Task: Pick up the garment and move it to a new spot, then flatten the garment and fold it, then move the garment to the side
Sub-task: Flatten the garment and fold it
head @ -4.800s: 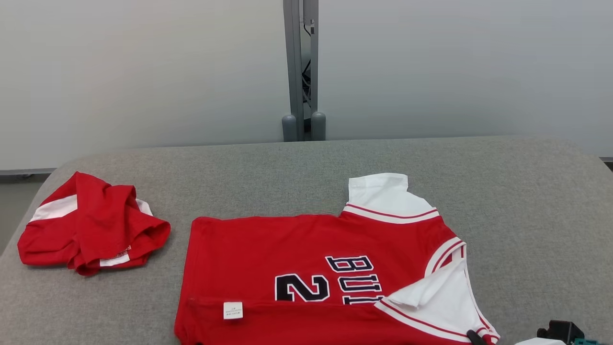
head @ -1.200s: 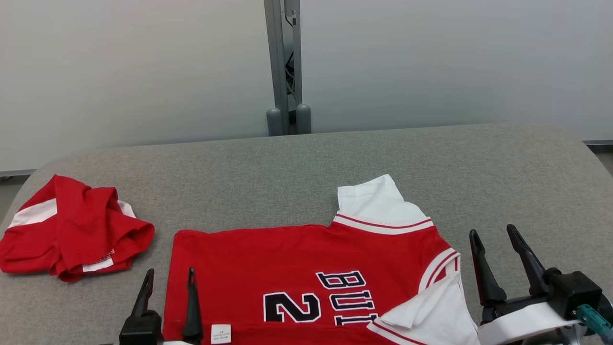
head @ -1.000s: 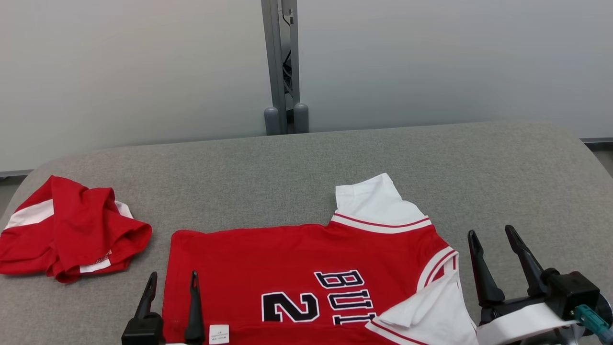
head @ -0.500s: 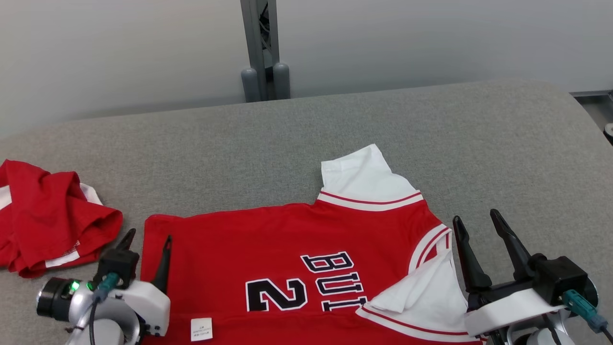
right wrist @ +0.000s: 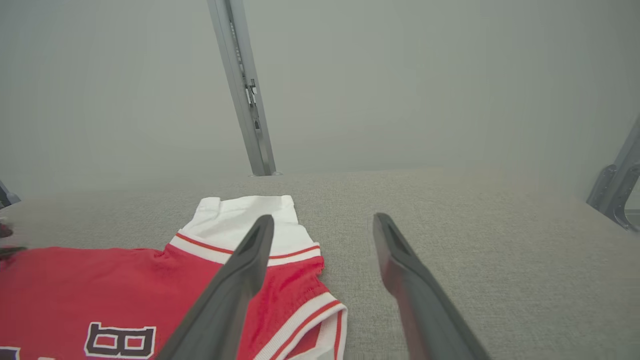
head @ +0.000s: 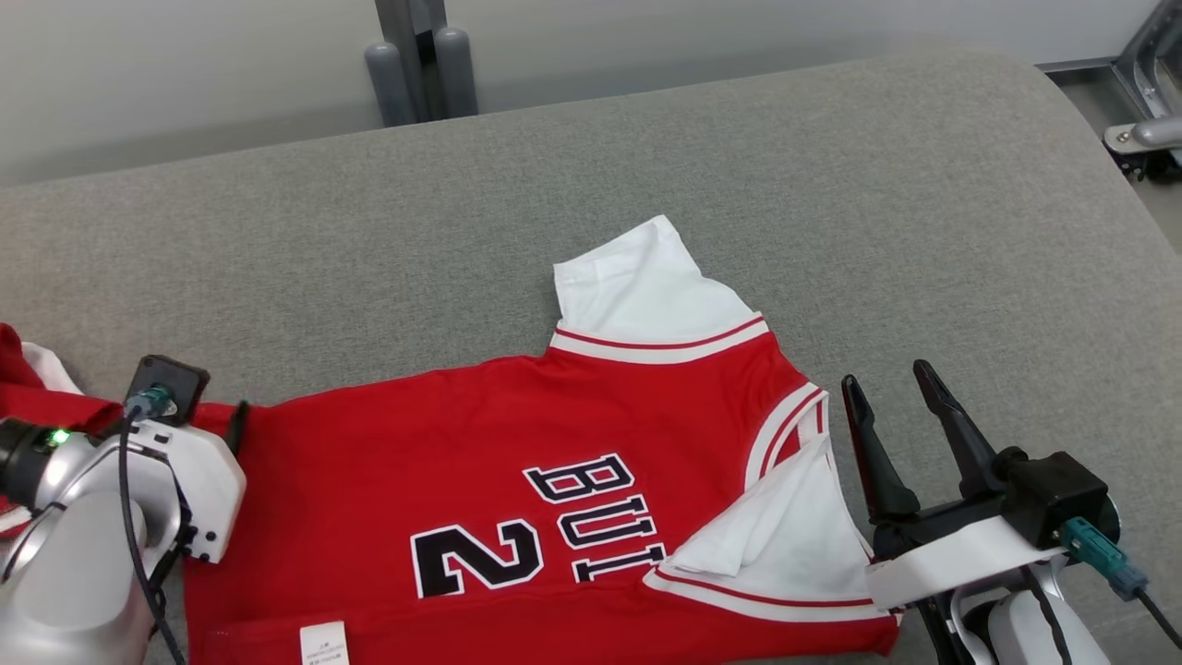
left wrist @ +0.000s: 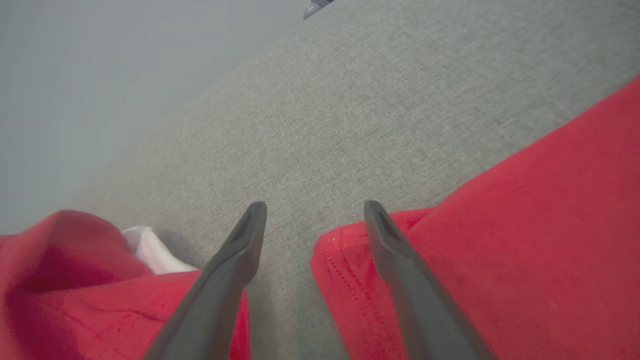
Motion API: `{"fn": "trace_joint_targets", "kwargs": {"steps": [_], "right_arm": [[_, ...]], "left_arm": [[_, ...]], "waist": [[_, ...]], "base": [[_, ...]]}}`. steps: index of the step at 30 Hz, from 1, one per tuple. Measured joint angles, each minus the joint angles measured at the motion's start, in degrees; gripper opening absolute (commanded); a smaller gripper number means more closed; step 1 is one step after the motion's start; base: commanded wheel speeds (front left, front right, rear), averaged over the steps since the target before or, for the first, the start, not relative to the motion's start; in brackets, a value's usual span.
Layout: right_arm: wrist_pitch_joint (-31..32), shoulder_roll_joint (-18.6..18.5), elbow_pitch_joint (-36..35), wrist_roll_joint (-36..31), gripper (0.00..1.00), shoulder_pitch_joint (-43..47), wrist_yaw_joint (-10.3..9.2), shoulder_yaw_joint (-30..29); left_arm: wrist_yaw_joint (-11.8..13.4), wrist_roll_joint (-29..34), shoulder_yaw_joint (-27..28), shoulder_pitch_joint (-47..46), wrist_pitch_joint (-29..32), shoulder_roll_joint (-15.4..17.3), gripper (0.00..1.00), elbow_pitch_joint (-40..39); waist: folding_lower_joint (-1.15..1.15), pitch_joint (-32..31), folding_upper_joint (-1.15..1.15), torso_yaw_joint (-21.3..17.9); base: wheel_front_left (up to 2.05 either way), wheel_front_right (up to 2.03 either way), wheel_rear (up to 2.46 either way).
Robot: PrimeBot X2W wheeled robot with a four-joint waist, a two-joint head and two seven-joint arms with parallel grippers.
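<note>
The garment [head: 517, 480] is a red jersey with white sleeves and dark lettering, spread flat on the grey padded table [head: 831, 185]. My left gripper [left wrist: 315, 205] is open and low over the jersey's far hem corner [left wrist: 340, 250]. One finger is above that corner and the other above a second red cloth. In the head view its pale wrist [head: 185, 480] hides most of the fingers. My right gripper [head: 885, 372] is open and holds nothing, just right of the jersey's neck end and near sleeve. In its wrist view the gripper [right wrist: 322, 217] points past the far white sleeve [right wrist: 245, 220].
A crumpled red and white cloth [head: 28, 397] lies at the table's left edge, close beside the jersey's hem [left wrist: 60, 280]. A grey metal post [head: 416, 55] stands behind the table. A metal frame [head: 1145, 120] stands off its right end. Bare grey table stretches behind the jersey.
The head camera has tilted down and turned, shifting the whole picture. My left arm has reached forward to the jersey's far hem corner. My right gripper has risen beside the jersey and opened.
</note>
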Motion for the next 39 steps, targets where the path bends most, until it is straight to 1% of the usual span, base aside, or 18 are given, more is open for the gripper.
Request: {"fn": "trace_joint_targets", "kwargs": {"steps": [2, 7, 11, 20, 21, 22, 23, 25, 26, 27, 32, 35, 39], "right_arm": [[0.0, 0.1, 0.1, 0.0, 1.00, -0.1, 0.00, 0.1], [0.0, 0.2, 0.3, 0.1, 1.00, -0.2, 0.00, 0.1], [0.0, 0.2, 0.4, 0.1, 1.00, -0.3, 0.00, 0.0], [0.0, 0.2, 1.3, 0.0, 1.00, -0.4, 0.00, -0.1], [0.0, 0.2, 1.4, 0.0, 1.00, -0.4, 0.00, -0.1], [0.0, 0.3, 1.4, 0.0, 1.00, -0.4, 0.00, -0.1], [0.0, 0.3, 1.4, 0.0, 1.00, -0.4, 0.00, 0.0], [0.0, 0.3, 1.5, 0.0, 1.00, -0.5, 0.00, 0.2], [0.0, 0.3, 1.5, 0.0, 1.00, -0.5, 0.00, 0.2], [0.0, 0.3, 1.5, 0.0, 1.00, -0.5, 0.00, 0.3], [0.0, 0.3, 1.5, 0.0, 1.00, -0.7, 0.00, 0.4], [0.0, 0.3, 1.6, 0.0, 1.00, -0.7, 0.00, 0.1], [0.0, 0.3, 2.1, 0.4, 1.00, -0.8, 0.00, -0.4]], "left_arm": [[-0.2, -3.1, -4.3, -0.5, 1.7, 0.3, 1.00, 0.6], [-0.2, -11.2, -12.4, -2.6, 5.3, 4.3, 1.00, 0.1], [-0.2, -15.1, -15.6, -3.6, 6.5, 6.7, 1.00, -0.4], [-0.2, -23.2, -22.4, -3.7, 8.0, 8.8, 1.00, -3.2], [-0.2, -24.2, -23.0, -3.7, 8.3, 8.9, 0.95, -3.7], [-0.2, -25.1, -23.7, -3.7, 8.5, 9.1, 0.88, -4.1], [-0.2, -26.0, -24.3, -3.6, 8.6, 9.4, 0.75, -4.4], [-0.2, -27.9, -25.5, -3.6, 9.1, 9.8, 0.34, -4.9], [-0.2, -28.6, -26.1, -3.6, 9.5, 10.1, 0.02, -5.1], [-0.2, -29.3, -26.3, -3.6, 9.5, 10.2, 0.00, -5.1], [-0.2, -30.1, -26.4, -4.6, 7.9, 10.6, 0.00, -3.6], [-0.2, -31.0, -25.8, -4.8, 6.8, 10.0, 0.00, -2.2], [0.1, -32.5, -24.7, -5.1, 5.9, 8.3, 0.00, -0.9]], "waist": [[0.00, 0.4, 0.00, -0.6], [0.00, 1.0, 0.00, -1.2], [0.00, 1.2, 0.00, -1.3], [0.00, 0.4, 0.00, -0.7], [0.00, 0.3, 0.00, -0.6], [0.00, 0.2, 0.00, -0.5], [0.00, 0.2, 0.00, -0.4], [0.00, 0.1, 0.00, -0.4], [0.00, 0.2, 0.00, -0.4], [0.00, 0.2, 0.00, -0.4], [0.00, 0.2, 0.00, -0.3], [0.00, 0.0, 0.00, -0.1], [0.00, -0.3, 0.00, 0.8]], "base": [[0.00, 0.00, 0.00], [0.00, 0.00, 0.00], [0.00, 0.00, 0.00], [0.00, 0.00, 0.00], [0.00, 0.00, 0.00], [0.00, 0.00, 0.00], [0.00, 0.00, 0.00], [0.00, 0.00, 0.00], [0.00, 0.00, 0.00], [0.00, 0.00, 0.00], [0.00, 0.00, 0.00], [0.00, 0.00, 0.00], [0.00, 0.00, 0.00]]}}
